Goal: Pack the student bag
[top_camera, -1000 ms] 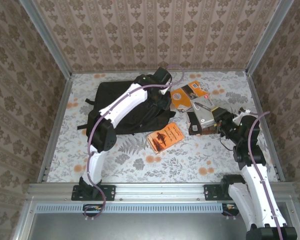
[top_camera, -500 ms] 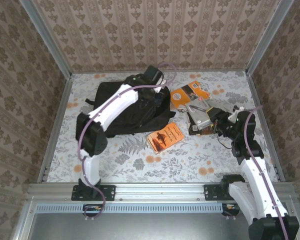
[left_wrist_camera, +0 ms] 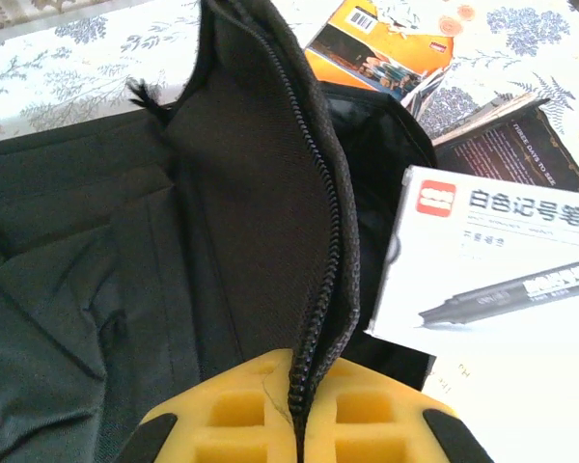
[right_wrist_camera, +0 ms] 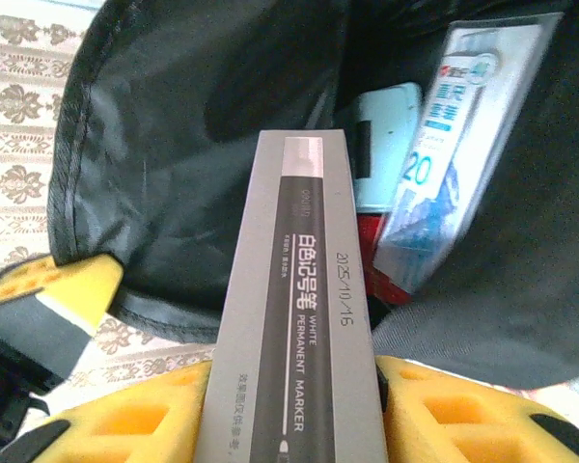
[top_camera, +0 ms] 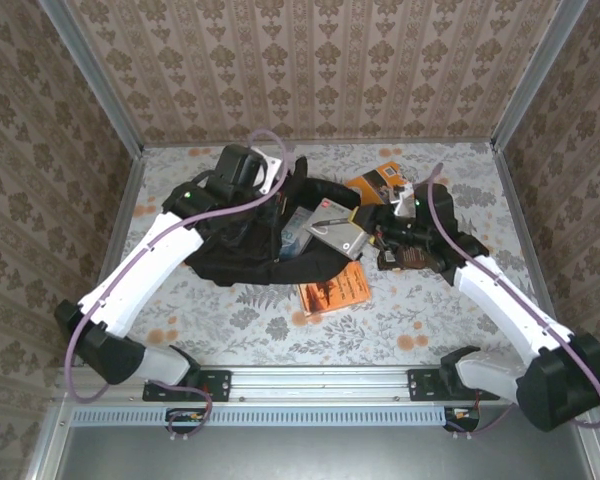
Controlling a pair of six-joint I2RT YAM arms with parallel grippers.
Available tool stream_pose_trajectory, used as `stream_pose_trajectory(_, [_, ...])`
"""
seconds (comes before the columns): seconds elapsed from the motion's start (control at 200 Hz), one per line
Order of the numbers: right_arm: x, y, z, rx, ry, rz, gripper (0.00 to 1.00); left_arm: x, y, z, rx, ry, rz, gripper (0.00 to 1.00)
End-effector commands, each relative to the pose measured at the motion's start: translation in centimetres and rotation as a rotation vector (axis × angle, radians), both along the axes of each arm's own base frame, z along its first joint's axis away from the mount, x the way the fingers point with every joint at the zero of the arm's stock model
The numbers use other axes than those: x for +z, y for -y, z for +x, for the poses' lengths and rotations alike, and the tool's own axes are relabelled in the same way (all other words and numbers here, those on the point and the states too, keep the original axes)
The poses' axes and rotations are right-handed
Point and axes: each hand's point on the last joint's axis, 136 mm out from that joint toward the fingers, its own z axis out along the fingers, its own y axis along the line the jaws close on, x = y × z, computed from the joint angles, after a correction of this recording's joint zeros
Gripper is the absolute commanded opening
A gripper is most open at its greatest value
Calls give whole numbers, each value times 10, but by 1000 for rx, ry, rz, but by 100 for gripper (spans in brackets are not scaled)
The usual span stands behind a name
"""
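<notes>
Black student bag (top_camera: 242, 262) is gaping now, left tool (left_wrist_camera: 299, 429) clamped on its zipper edge (left_wrist_camera: 316, 241); right tool (right_wrist_camera: 291, 424) is delivering the marker box (right_wrist_camera: 297, 289) it grips.

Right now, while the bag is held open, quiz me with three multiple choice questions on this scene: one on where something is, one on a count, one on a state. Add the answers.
1. Where is the marker box?
A) flat at the table's near edge
B) between the right jaws, pointing into the open student bag
C) standing against the back wall

2. How many orange books lie outside the bag?
A) none
B) two
C) five

3. What are the left jaws doing?
A) standing wide open above the table
B) shut on a book
C) shut on the bag's zipper edge, holding the flap up

Answers: B, the right wrist view shows the box clamped and aimed at the opening. B, the top view shows one beside the bag and one farther back. C, the left wrist view shows the zipper pinched between them.
</notes>
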Motion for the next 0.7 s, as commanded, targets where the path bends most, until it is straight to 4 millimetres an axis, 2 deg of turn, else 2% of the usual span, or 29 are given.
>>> stream_pose_trajectory(0.0, [13, -22, 9, 73, -18, 84, 43, 29, -8, -6, 21, 68, -95, 0])
stream_pose_trajectory(0.13, [-3, -47, 17, 140, -120, 104, 43, 24, -17, -11, 27, 67, -103, 0])
stream_pose_trajectory(0.155, [-13, -52, 22, 147, -151, 95, 43, 24, -18, -11, 29, 70, -108, 0])
stream_pose_trajectory(0.245, [-20, -66, 30, 162, -172, 71, 43, 26, -22, -13, 32, 81, -124, 0])
stream_pose_trajectory(0.42, [-32, -101, 49, 205, -203, 105, 43, 41, -25, -16, 25, 117, -149, 0])
stream_pose_trajectory(0.695, [-59, -176, 75, 257, -239, 141, 42, 69, -37, -13, 52, 199, -157, 0])
